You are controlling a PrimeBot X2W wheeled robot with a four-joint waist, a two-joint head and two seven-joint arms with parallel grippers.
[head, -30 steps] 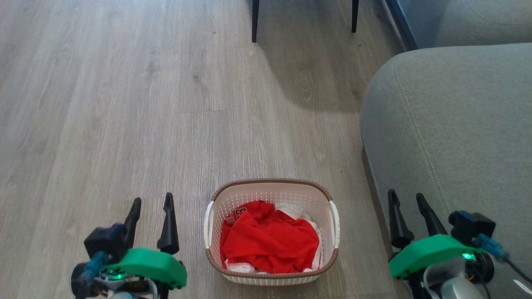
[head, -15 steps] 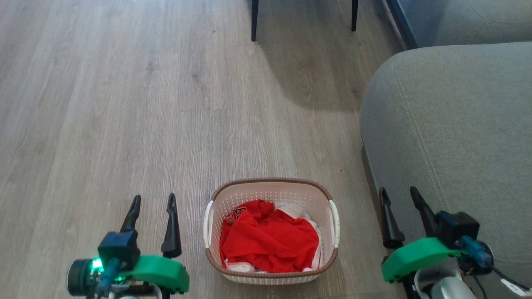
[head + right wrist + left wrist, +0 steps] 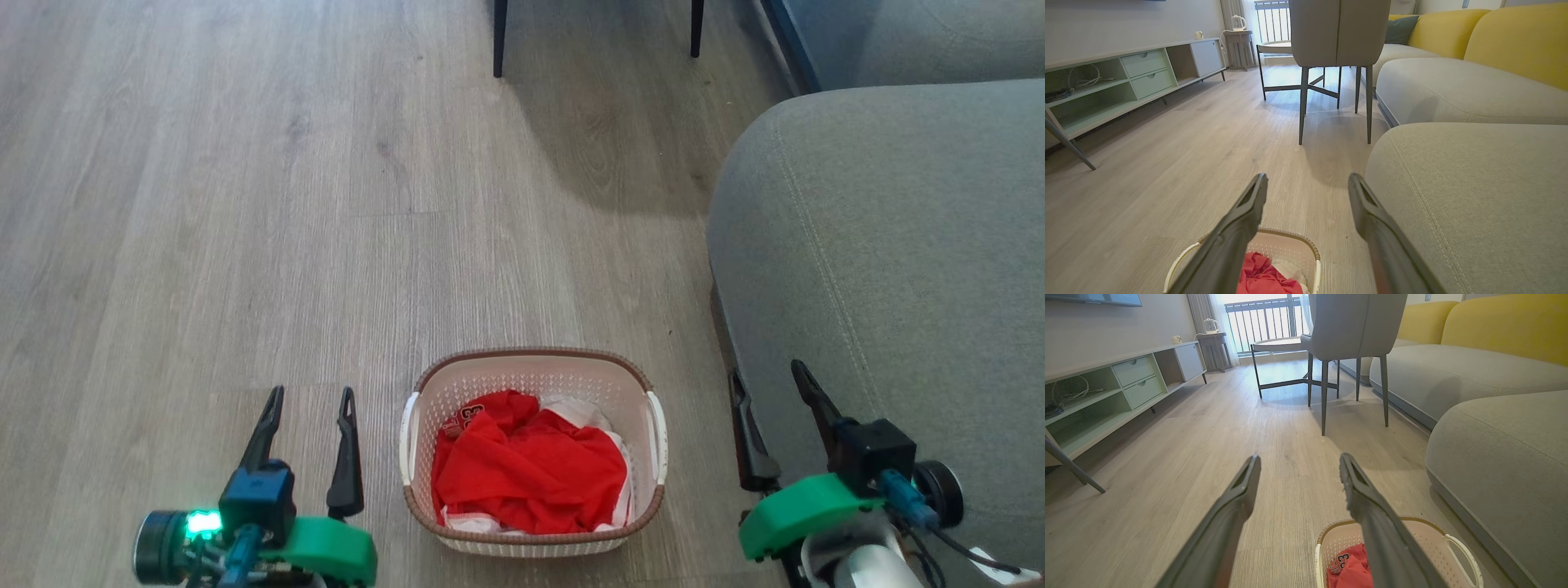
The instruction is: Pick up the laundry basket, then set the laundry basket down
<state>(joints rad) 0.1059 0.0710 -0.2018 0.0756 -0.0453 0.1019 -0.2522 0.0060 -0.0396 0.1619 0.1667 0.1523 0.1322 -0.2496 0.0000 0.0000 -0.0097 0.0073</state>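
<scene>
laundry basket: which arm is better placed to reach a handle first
Probably left. The left gripper, open, sits closer beside the laundry basket and its near white handle. The right gripper, also open, stands farther from its side and next to the grey sofa.

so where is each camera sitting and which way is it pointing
head view: on the head, looking forward and down at the laundry basket on the floor; left pincer and right pincer, both open, flank it.
left wrist view: on the left wrist, looking low across the floor toward the chair; its own fingers rise from the bottom.
right wrist view: on the right wrist, facing likewise; own fingers too.
shared: both wrist views catch the laundry basket, chair and grey sofa.
</scene>
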